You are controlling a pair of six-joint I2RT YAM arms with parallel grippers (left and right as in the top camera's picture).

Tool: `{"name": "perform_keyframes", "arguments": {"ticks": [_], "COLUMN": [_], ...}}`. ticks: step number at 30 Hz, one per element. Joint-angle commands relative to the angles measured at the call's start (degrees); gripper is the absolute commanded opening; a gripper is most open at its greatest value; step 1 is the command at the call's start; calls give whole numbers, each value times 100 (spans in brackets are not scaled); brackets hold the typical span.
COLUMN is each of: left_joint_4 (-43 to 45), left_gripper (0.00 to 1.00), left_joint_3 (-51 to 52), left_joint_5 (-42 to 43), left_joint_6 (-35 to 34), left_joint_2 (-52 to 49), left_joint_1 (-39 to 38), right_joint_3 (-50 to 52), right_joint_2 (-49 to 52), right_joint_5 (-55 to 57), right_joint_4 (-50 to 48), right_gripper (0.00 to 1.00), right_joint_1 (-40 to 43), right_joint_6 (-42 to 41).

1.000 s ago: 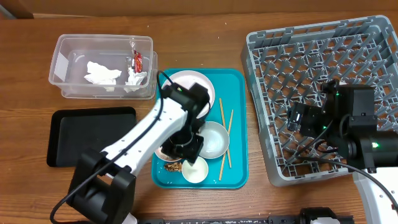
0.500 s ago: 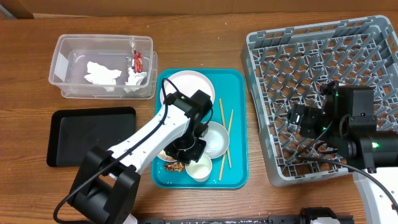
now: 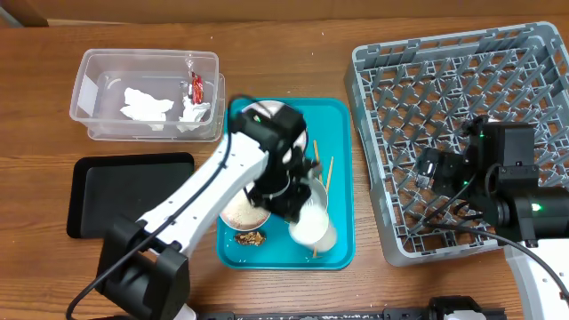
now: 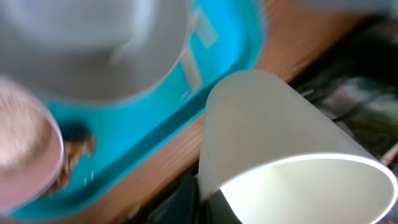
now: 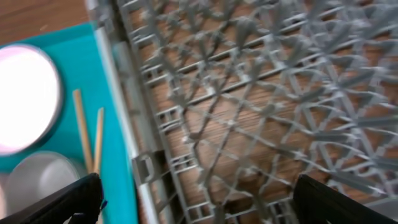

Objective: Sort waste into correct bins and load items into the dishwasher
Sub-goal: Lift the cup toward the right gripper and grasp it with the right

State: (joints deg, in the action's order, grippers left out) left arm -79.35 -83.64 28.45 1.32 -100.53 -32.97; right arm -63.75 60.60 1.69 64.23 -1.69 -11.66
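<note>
1. At the far left, a clear tub (image 3: 147,93) stands on the wooden counter (image 3: 284,53). It holds crumpled tissue (image 3: 147,107) and a red wrapper (image 3: 196,87).
2. Just below it lies a shallow black tray (image 3: 124,191).
3. On the teal tray (image 3: 342,133), a small bowl (image 3: 242,213) sits beside a brown lump (image 3: 249,237) near the front edge.
4. The left tool (image 3: 300,212) is clenched on the white cup (image 3: 313,228). The cup is plain, smooth and tilted. It hangs above the teal tray's front right corner, and the left wrist view shows its mouth empty.
5. Two thin chopsticks (image 3: 318,169) lie lengthwise along the tray's right side.
6. The grey dish rack (image 3: 453,98) with its peg grid fills the right side. The right tool (image 5: 198,182) hovers over its near left part, fingers spread wide and gripping nothing.
7. Half a second ago the cup stood upright on the teal tray near the lump. Now it is off the tray, tipped and shifted right, and the left arm has swung with it. The right arm has not moved.
</note>
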Motion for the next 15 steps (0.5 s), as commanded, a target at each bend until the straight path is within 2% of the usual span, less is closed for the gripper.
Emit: {"name": "perform_keyframes", "arguments": {"ticks": [1, 3, 6, 7, 11, 15], "left_joint_4": [389, 981, 2124, 2356, 3265, 3460], "left_gripper": [4, 4, 4, 4, 4, 4], "left_joint_3": [-754, -916, -905, -903, -898, -898], "left_joint_5": [772, 739, 813, 1001, 2695, 4111], "left_joint_6": [435, -15, -1460, -1716, -1676, -973], "left_joint_2": [4, 4, -26, -37, -173, -385], "left_joint_1": [363, 592, 1023, 1121, 1394, 1469], "right_joint_3": [-146, -146, -146, -146, -146, -146], "right_joint_2": [-39, -35, 26, 57, 330, 664], "right_joint_5": [837, 699, -605, -1209, -4603, -6321], "right_joint_4": [-197, -525, -1224, -1410, -1989, -2024], "right_gripper": [100, 100, 100, 100, 100, 100], "right_joint_1": [17, 111, 358, 431, 597, 595], "right_joint_6": [-634, -706, -590, -398, 1027, 1742]}}
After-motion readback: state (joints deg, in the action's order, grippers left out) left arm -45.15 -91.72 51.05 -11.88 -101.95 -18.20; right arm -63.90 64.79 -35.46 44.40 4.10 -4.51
